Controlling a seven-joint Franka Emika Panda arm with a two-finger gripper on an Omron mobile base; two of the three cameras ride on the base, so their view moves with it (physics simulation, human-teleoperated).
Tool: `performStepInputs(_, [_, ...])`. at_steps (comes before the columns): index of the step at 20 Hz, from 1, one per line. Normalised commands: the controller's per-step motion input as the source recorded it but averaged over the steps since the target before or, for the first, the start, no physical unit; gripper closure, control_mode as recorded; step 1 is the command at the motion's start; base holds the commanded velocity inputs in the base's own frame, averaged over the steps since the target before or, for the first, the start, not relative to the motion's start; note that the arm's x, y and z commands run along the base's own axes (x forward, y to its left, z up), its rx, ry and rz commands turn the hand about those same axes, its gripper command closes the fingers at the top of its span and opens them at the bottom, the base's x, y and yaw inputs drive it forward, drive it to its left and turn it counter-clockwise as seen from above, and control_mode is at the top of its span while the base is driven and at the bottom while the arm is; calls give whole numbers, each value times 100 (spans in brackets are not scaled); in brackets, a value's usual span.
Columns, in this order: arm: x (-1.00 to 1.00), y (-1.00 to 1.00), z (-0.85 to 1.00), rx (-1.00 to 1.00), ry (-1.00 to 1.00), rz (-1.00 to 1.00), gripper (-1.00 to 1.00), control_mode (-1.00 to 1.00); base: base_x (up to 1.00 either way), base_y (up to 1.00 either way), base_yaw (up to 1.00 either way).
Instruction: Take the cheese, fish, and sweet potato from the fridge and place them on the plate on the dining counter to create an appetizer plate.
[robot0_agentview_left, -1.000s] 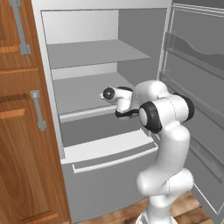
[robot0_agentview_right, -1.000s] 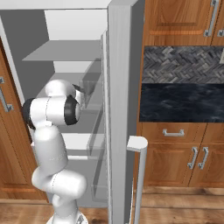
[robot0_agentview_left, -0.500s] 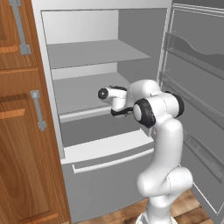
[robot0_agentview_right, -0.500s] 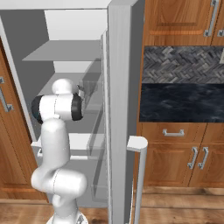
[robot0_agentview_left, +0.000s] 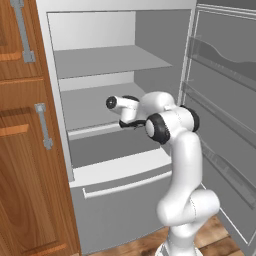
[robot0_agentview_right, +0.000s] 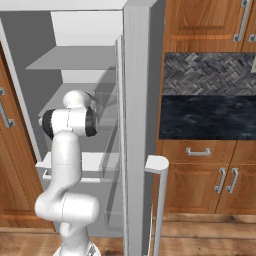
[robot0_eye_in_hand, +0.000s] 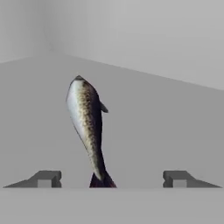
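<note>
my arm (robot0_agentview_left: 182, 165) is white and round like fat tubes, with dark rings at the joints (black bands), and two small dark finger tips (robot0_eye_in_hand: 46, 178).

Arm perhaps inside open fridge (robot0_agentview_left: 115, 75)

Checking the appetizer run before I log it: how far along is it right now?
Done: the fridge stands open and the arm has reached onto a shelf. In hand: the gripper hovers with its jaws spread either side of the fish lying on the shelf, tail toward the hand; not gripped yet. Left: grasp the fish and carry it out. Cheese, sweet potato and plate cannot be judged here.
</note>
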Motion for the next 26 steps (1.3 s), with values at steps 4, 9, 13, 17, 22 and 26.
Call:
performStepInputs(4, [1,0,-2,0,0,-3,100,-100,0,0,0])
performStepInputs(9, [-1,0,0,0,0,-2,100,-100,0,0,0])
performStepInputs(13, [-4,0,0,0,0,-1,100,-100,0,0,0])
performStepInputs(17, [-7,0,0,0,0,-2,100,-100,0,0,0])
performStepInputs(22, [-44,0,0,0,0,-2,100,-100,0,0,0])
performStepInputs(26, [-65,2,0,0,-3,0,100,-100,0,0,0])
